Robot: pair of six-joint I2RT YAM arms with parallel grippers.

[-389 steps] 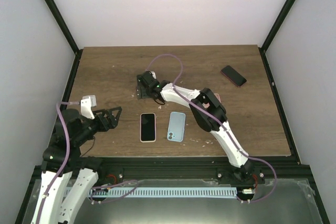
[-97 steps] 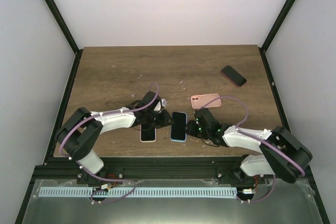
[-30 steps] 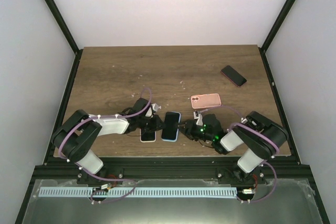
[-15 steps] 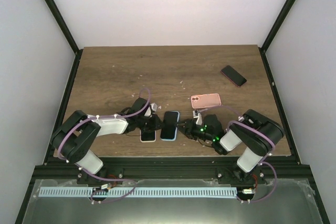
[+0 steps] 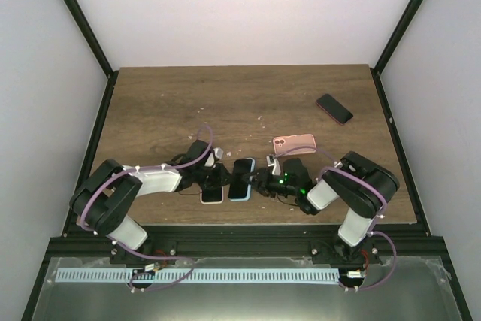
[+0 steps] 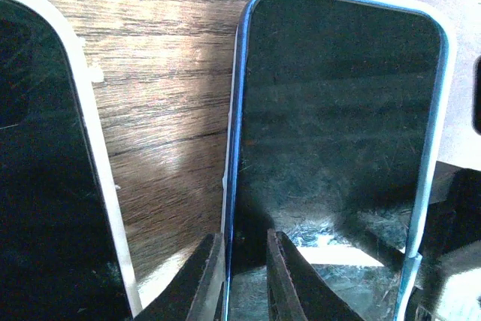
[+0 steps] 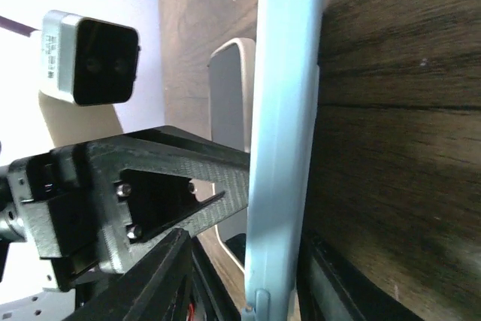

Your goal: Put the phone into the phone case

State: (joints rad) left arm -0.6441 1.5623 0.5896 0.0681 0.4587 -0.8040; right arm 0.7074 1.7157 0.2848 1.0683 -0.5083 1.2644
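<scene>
Left wrist, L gripper (image 6: 242,249) part open at edge of blue phone (image 6: 338,125)

A brown wood-grain desk (image 5: 165,103) fills the middle of the top view, its surface scuffed and dotted with pale flecks. Plain white walls (image 5: 240,13) close it in at the back and on both sides. Black frame posts (image 5: 79,16) slant up from the far corners. A grey metal tray (image 5: 421,291) with a pale perforated strip (image 5: 225,276) runs along the near edge. In the left wrist view, bright light glares off the grain.

Bright overhead — close-ups soft, glare on phone (image 6: 331,110).
</scene>
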